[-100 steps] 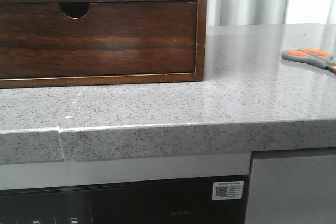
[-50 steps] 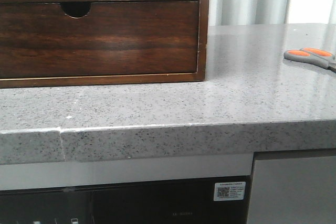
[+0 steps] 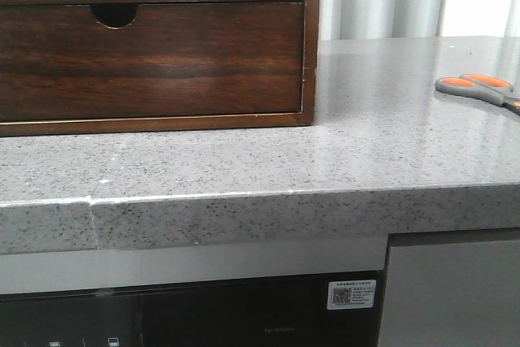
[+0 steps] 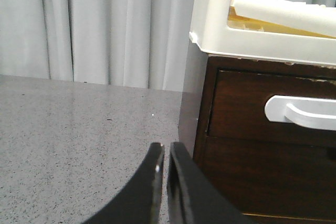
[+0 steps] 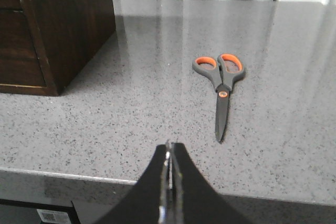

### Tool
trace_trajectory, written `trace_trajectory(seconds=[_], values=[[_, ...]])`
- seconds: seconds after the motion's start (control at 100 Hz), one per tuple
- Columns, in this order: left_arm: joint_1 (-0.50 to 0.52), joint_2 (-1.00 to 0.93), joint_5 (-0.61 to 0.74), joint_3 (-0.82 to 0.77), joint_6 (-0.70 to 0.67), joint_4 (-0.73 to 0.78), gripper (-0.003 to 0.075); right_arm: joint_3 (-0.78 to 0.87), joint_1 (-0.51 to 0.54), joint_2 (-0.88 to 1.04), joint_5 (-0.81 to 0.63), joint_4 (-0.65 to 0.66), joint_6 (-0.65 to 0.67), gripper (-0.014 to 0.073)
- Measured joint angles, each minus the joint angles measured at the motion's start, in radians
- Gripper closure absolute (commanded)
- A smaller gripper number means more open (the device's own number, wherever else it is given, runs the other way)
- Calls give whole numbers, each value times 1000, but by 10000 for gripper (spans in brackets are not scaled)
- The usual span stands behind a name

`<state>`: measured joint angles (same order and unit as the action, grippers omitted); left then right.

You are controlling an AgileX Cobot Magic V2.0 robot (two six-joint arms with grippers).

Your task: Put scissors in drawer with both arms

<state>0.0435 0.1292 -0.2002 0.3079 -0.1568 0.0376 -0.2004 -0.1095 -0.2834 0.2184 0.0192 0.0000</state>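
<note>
The scissors (image 5: 221,83) lay flat on the countertop (image 3: 366,144), well right of the wooden cabinet (image 3: 154,54); both loops faced away from the right gripper (image 5: 170,153). Both grippers were pressed together, holding nothing; the left gripper (image 4: 165,156) sat just beside the cabinet.

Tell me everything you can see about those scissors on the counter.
The scissors are small, with grey handles, orange-lined finger loops, an orange pivot dot and dark grey blades. They lie flat and closed on the speckled grey counter, right of the dark wooden cabinet and apart from it. Only the counter touches them. In the front view just the handles show at the right edge.
</note>
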Motion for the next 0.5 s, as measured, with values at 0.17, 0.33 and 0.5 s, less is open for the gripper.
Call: trace_trajectory(seconds=[0.17, 0.33, 0.5], values=[[0, 30, 1, 0, 0, 0, 738, -4, 0, -43, -1, 0, 0, 659], [0, 47, 45, 0, 0, -2, 738, -4, 0, -47, -19, 0, 0, 659], [0, 50, 55, 0, 1, -2, 654, -4, 0, -47, -24, 0, 0, 659]])
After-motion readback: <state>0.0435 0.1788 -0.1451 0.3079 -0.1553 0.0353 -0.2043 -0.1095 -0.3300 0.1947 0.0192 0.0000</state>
